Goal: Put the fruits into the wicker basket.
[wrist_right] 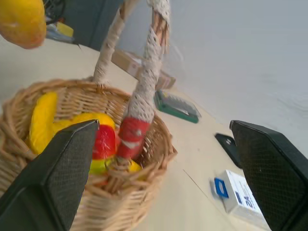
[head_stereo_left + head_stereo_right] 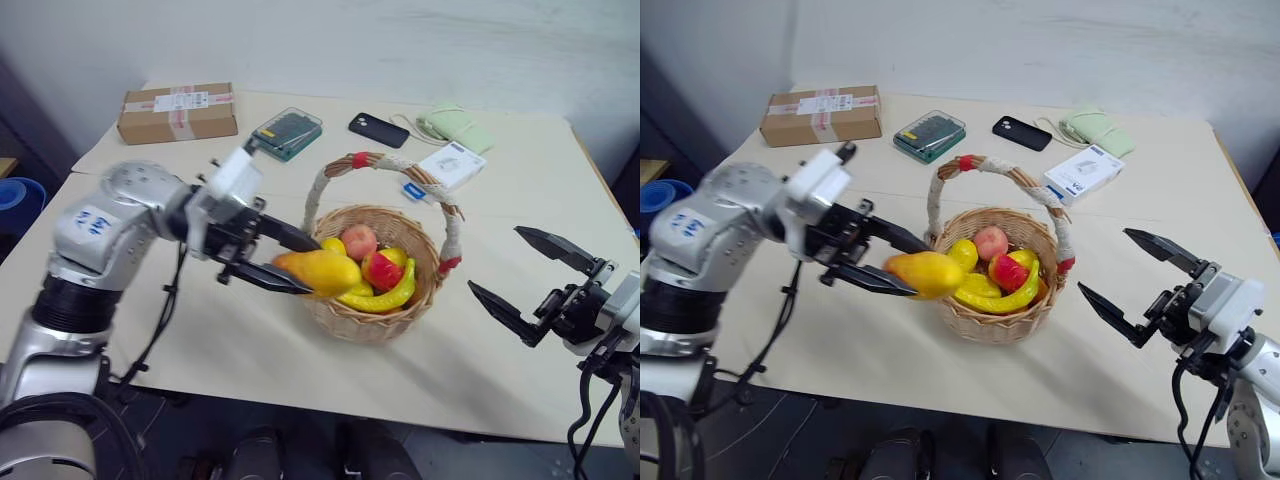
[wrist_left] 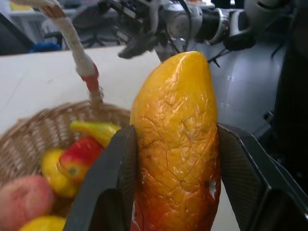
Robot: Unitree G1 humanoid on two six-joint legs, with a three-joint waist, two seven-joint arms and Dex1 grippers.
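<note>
Glossy crackled mango (image 3: pixel 175 144); rough woven wicker basket (image 2: pixel 372 322); matt table (image 2: pixel 250 350)

Soft, even room light fell on the pale table (image 2: pixel 300 350), with faint shadows. The mango (image 3: pixel 178 144) showed small glints, and distant things behind it blurred.

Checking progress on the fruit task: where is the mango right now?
The mango is clamped in the left claw, held in the air at the wicker basket's rim on the robot's left, not yet inside.

Arched handle (image 2: pixel 400 170) spans the fruit-filled wicker basket (image 2: pixel 372 320); both sides open
</note>
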